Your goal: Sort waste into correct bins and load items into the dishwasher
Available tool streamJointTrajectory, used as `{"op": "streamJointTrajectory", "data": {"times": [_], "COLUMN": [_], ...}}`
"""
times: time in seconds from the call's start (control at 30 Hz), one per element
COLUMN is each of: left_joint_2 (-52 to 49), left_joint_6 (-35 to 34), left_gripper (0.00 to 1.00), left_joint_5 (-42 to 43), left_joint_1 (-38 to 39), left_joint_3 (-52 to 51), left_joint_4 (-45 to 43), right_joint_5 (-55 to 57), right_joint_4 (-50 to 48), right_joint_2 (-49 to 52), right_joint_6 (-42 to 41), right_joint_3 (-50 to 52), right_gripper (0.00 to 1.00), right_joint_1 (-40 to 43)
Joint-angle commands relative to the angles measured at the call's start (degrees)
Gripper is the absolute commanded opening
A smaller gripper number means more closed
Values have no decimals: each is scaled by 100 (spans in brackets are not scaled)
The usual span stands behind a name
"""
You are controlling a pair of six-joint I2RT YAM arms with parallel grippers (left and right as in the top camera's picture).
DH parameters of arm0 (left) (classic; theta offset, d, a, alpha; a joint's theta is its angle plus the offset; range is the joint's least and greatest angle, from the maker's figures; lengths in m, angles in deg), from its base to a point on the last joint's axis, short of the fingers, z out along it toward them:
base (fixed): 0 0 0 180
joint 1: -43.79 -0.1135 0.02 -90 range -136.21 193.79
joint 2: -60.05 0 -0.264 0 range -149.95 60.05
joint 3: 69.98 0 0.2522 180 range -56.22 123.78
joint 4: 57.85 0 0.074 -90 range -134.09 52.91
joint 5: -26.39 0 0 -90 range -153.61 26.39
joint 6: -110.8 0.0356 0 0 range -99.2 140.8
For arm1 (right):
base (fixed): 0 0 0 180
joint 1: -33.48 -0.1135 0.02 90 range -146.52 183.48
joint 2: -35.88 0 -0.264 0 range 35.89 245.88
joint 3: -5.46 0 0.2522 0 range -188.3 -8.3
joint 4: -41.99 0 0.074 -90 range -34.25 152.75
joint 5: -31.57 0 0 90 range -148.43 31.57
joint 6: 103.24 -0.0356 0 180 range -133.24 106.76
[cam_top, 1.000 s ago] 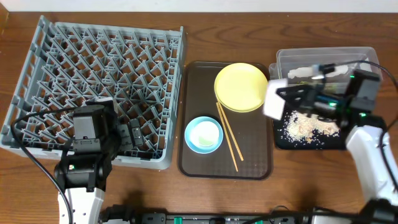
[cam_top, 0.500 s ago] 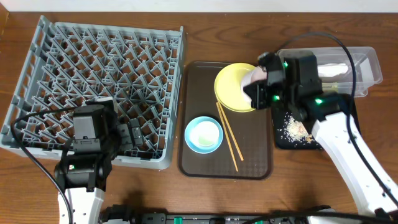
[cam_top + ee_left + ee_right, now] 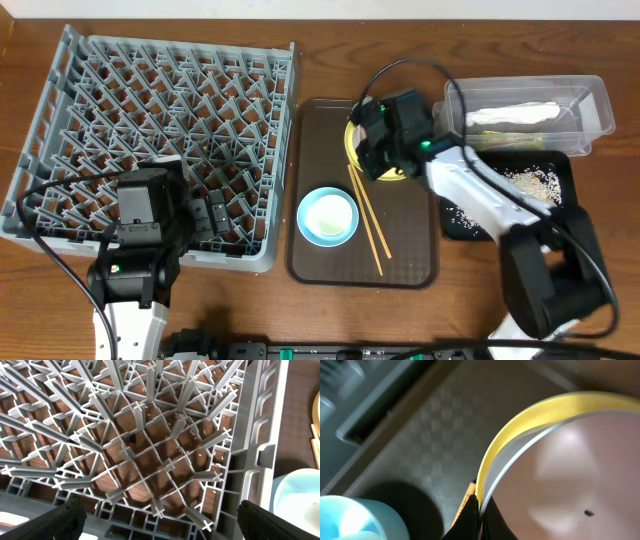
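My right gripper [image 3: 377, 150] is shut on the rim of the white bowl [image 3: 570, 470] and holds it tilted over the yellow plate [image 3: 520, 425], which lies on the brown tray [image 3: 320, 260]. In the overhead view the arm hides the bowl and most of the plate [image 3: 351, 138]. The light blue bowl [image 3: 328, 216] and the chopsticks [image 3: 368, 220] lie on the same tray. My left gripper [image 3: 160, 520] is open and empty over the front right corner of the grey dish rack [image 3: 150, 100]. The white napkin [image 3: 510, 115] lies in the clear tub [image 3: 590, 110]. Rice crumbs [image 3: 530, 180] lie in the black tray [image 3: 563, 195].
The rack's upright pegs [image 3: 150, 450] stand close under my left fingers. The blue bowl [image 3: 300, 495] shows at the right edge of the left wrist view. A chopstick tip [image 3: 465, 502] lies next to my right fingers. The tub and black tray sit at the far right.
My right arm has swung left with the white bowl, from over the black tray to over the yellow plate. More crumbs lie in the black tray. The left arm has not moved.
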Motion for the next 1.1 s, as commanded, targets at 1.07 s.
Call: {"op": "streamJointTrajectory", "data": {"times": [1.07], "left_joint_2": [-11], "left_joint_6": [-31], "left_gripper": [99], "left_joint_5": [-9], "left_joint_1": [-9], "left_joint_3": [103], "left_joint_4": [17], "right_joint_5": [-142], "right_joint_4": [2468], "right_joint_2": [-199], "right_joint_6": [-382], "right_joint_3": [-380], "right_gripper": [19], "right_joint_1": [-1034]}}
